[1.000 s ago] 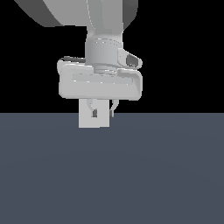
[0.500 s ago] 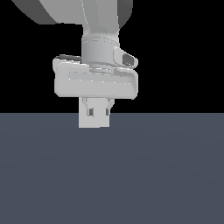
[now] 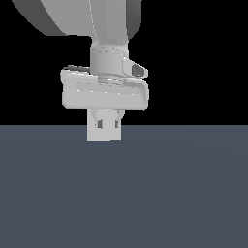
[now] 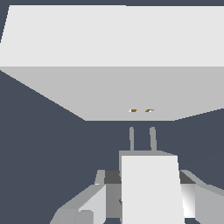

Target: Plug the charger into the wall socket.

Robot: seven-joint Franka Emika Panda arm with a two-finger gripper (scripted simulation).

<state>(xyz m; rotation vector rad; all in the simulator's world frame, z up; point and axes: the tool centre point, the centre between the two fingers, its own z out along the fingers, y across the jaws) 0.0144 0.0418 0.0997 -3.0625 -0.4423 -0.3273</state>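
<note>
In the wrist view the charger (image 4: 151, 188), a small off-white block, sits between my fingers (image 4: 103, 197) with its two prongs (image 4: 131, 139) pointing at the wall socket (image 4: 109, 87). The prongs stop a short gap from the socket's two small orange dots (image 4: 141, 110) and roughly line up with them. My gripper (image 4: 148, 194) is shut on the charger. In the exterior view the gripper (image 3: 108, 124) hangs straight over the off-white socket plate (image 3: 104, 135). There the charger cannot be told apart from the plate.
A flat dark grey-blue floor (image 3: 184, 193) spreads around the socket, with a black background above it. The arm's wide hand (image 3: 104, 94) and thick links fill the upper part of the exterior view.
The hand has shifted slightly toward the exterior view's left, so the fingers now sit centred on the socket plate. The plate has not moved.
</note>
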